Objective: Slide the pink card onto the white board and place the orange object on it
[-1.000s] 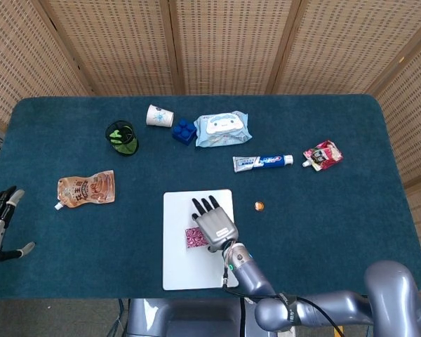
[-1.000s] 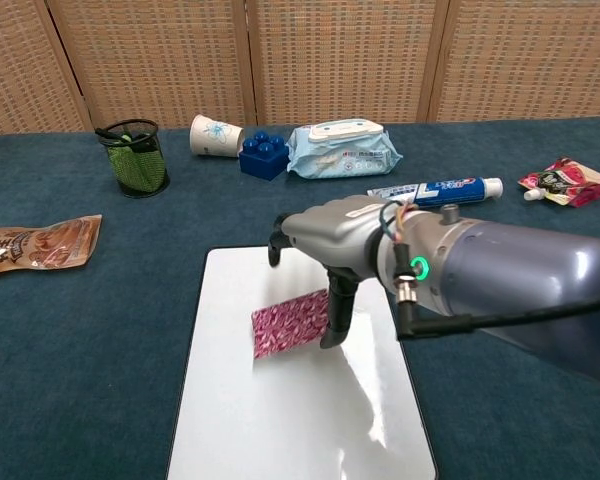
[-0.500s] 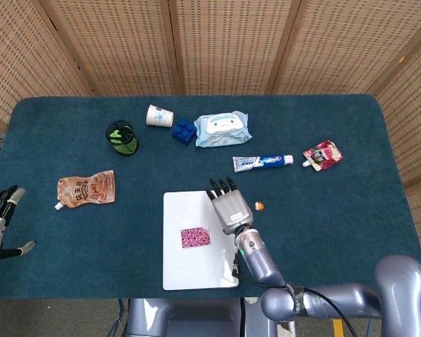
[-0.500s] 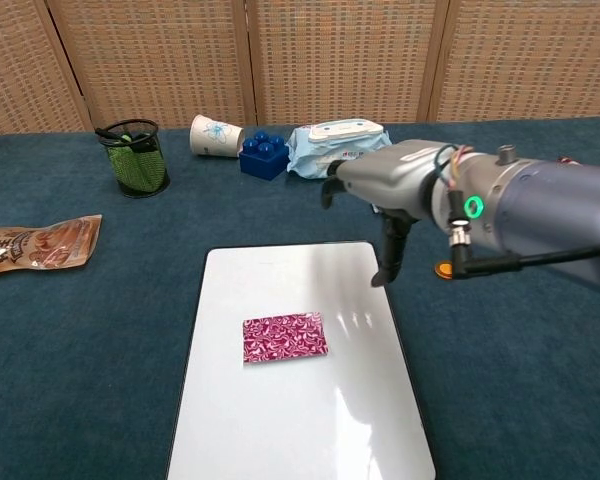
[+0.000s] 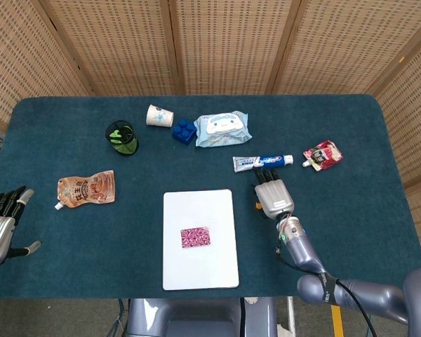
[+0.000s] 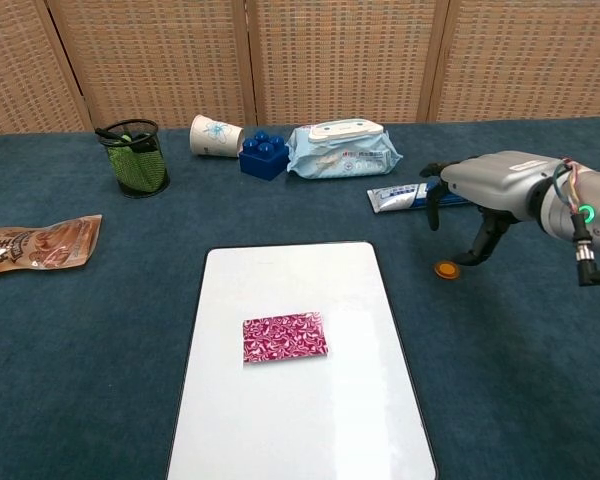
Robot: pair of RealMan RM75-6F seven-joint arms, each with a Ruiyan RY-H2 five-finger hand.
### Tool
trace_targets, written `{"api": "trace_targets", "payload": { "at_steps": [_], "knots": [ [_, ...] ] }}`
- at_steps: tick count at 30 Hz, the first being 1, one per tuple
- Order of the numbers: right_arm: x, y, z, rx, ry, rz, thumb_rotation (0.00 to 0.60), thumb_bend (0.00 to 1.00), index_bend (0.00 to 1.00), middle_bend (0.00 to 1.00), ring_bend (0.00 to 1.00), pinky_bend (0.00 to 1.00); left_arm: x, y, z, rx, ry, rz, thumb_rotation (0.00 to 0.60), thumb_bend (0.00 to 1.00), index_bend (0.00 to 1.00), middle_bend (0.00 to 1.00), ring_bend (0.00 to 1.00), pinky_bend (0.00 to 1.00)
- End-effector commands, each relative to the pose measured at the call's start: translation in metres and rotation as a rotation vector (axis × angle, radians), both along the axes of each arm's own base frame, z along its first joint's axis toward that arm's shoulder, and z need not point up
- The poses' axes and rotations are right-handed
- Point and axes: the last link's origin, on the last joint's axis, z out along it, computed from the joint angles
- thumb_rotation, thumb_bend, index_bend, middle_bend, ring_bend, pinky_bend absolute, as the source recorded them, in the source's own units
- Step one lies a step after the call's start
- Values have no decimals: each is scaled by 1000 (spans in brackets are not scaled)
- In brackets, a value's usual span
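Left robot hand [image 5: 1,223] at the desk's near left edge, fingers apart, holding nothing, seen only in the head view. Orange snack pouch [image 5: 87,189] flat on the blue desk [image 5: 351,232], just up and right of that robot hand, apart from it. Black mesh cup [image 5: 122,138] with something green inside, upright, farther back. Paper cup [image 5: 158,116] on its side, then blue toy brick [image 5: 184,131], then wet-wipes pack [image 5: 223,129], in a row along the far side, well beyond the right robot hand.

White board [image 5: 199,239] lying flat near the front edge, left of the right robot hand and clear of it. Pink card [image 5: 196,237] resting on the board, roughly at its middle, fully within its edges, touched by nothing.

Right robot hand [image 5: 273,196] palm down over the desk beside the board's far right corner, fingers apart and pointing down, gripping nothing. Orange object [image 6: 446,269], small and round, on the desk directly below those fingers [image 6: 479,243], close to the tips; cannot tell if touching. In the head view, mostly hidden by the robot hand.

Toothpaste tube [image 5: 262,162] lying just beyond the right robot hand. Red sachet [image 5: 322,155] farther right, well apart.
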Motion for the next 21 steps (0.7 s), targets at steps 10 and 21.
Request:
{"api": "trace_targets", "payload": {
  "at_steps": [10, 21],
  "knots": [
    [-14, 1, -20, 30, 10, -12, 600, 311, 379, 0, 0, 0, -2, 2, -2, -4, 4, 12, 600, 0, 0, 0, 0, 0],
    [-22, -2, -24, 28, 13, -29, 600, 311, 379, 0, 0, 0, -2, 3, -2, -5, 4, 17, 600, 0, 0, 0, 0, 0]
  ]
}}
